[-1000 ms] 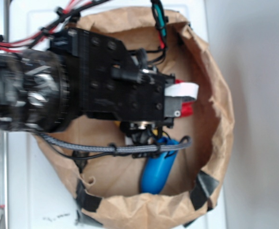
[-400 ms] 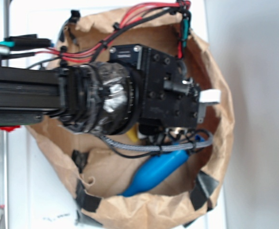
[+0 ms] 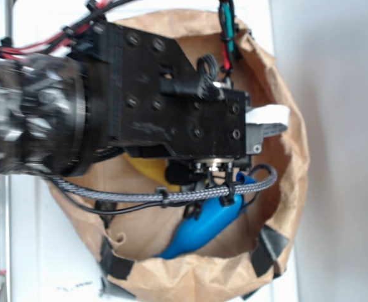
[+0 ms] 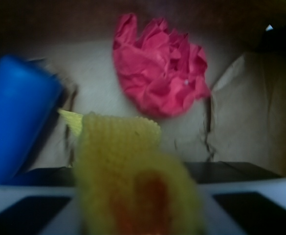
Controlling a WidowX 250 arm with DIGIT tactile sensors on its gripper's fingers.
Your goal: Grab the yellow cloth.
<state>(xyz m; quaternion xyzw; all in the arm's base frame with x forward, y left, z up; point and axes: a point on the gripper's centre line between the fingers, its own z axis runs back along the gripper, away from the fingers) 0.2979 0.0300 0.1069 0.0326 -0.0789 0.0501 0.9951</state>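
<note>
**Pincer clenched on yellow cloth inside the bag**

Black pincer [image 4: 143, 205] with pale fingertips [image 3: 268, 114], seen closest in the wrist view, pinched onto the bright yellow terry cloth [image 4: 128, 171]. Yellowish, bumpy rubber fingertips between the two dark finger bars, filling the lower middle of that view, one corner of the cloth poking out behind them to the left. Blurred up close, so depth of the bite hard to judge. From the exterior view, only a small yellow patch [image 3: 147, 168] visible under the black wrist block; fingers themselves mostly hidden there.

Just left of the cloth, a blue plastic cylinder [image 4: 18, 117] lying near it, possibly touching the loose corner. Farther back, a crumpled red cloth [image 4: 160, 68] resting on the bag floor, apart from the yellow one. Beyond all of it, the creased wall of the brown paper bag [image 4: 250, 107], rim taped with black strips.

Likely risks: grip only on a fold, letting the fabric slide out on the lift; trailing corner dragging the cylinder along; braided cable [image 3: 171, 196] or wrist catching the bag rim and tugging the whole bag.
</note>
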